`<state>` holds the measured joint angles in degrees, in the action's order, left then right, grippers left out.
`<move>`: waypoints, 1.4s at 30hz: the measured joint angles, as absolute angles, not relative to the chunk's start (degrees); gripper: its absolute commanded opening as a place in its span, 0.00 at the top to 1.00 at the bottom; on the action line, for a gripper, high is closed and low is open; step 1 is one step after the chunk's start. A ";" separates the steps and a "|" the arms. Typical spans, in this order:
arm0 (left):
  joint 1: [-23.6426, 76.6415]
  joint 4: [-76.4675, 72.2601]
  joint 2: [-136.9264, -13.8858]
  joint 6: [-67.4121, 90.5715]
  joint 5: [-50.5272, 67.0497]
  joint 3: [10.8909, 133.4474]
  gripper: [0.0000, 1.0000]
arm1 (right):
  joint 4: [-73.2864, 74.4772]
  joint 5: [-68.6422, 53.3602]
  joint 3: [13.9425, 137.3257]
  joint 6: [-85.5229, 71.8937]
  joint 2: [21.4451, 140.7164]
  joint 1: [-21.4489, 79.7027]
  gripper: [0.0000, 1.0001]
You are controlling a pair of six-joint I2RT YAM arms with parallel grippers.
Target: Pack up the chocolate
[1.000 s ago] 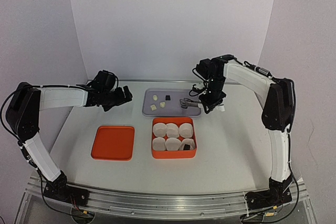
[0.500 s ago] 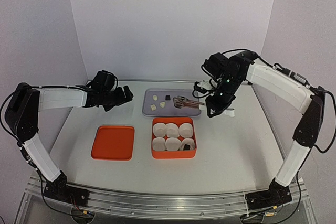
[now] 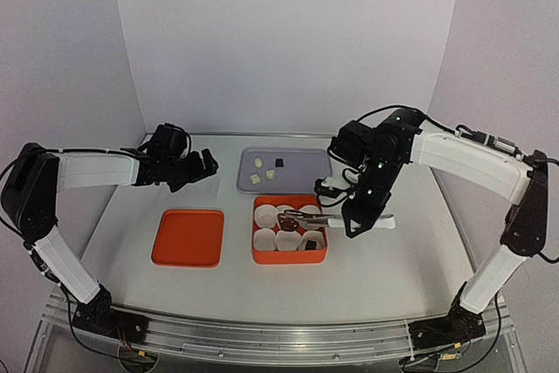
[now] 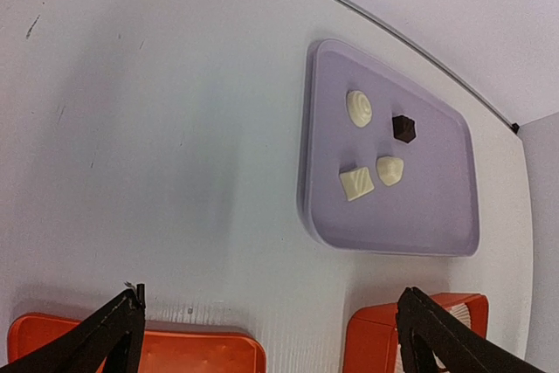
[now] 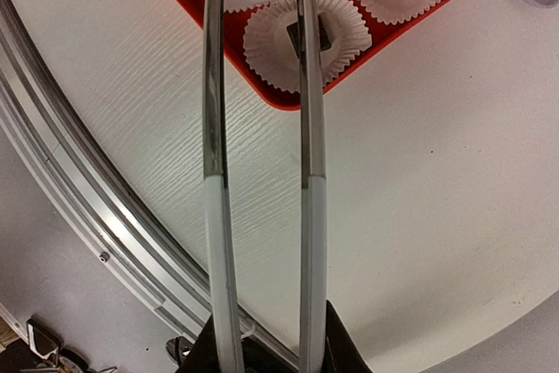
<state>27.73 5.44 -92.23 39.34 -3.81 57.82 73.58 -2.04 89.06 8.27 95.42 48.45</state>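
At the bottom of the overhead view, a grey aluminium rail carries both arm bases. Just above it, on the white table, a shallow orange plastic lid lies left of centre. To its right, a little apart, sits a square orange plastic box holding six round white fluted paper cups in two rows of three.

The cup in the box's lower right corner holds one dark brown chocolate lump. In the right wrist view this lump sits in the cup's middle, partly crossed by one tong arm.

Right of the box, the right gripper is clamped on the handle end of long metal tongs. The tongs reach leftward over the upper row of cups. From the wrist, their two arms run up out of the gripper and leave the top of the frame. Whether the tips carry anything I cannot tell.

Farther back, above the box, is a rectangular lavender plastic tray. On its left half lie three cream-white chocolate pieces and one dark chocolate piece, all apart from one another.

Left of the tray, the left gripper hangs above the table. Its jaws are spread wide, and nothing is between them.
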 measured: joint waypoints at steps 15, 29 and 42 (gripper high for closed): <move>27.73 5.28 -90.28 40.34 -3.60 56.40 0.00 | 73.31 -2.37 89.08 10.17 101.01 48.58 0.92; 27.73 4.86 -90.26 40.51 -3.60 55.37 0.00 | 71.79 -1.13 89.10 10.46 102.22 48.58 0.79; 27.73 4.84 -89.47 40.53 -3.62 54.61 0.00 | 70.94 -0.16 89.04 10.24 102.24 48.58 0.68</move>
<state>27.73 4.84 -89.47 40.53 -3.62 54.61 70.94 -0.16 89.04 10.24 102.24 48.58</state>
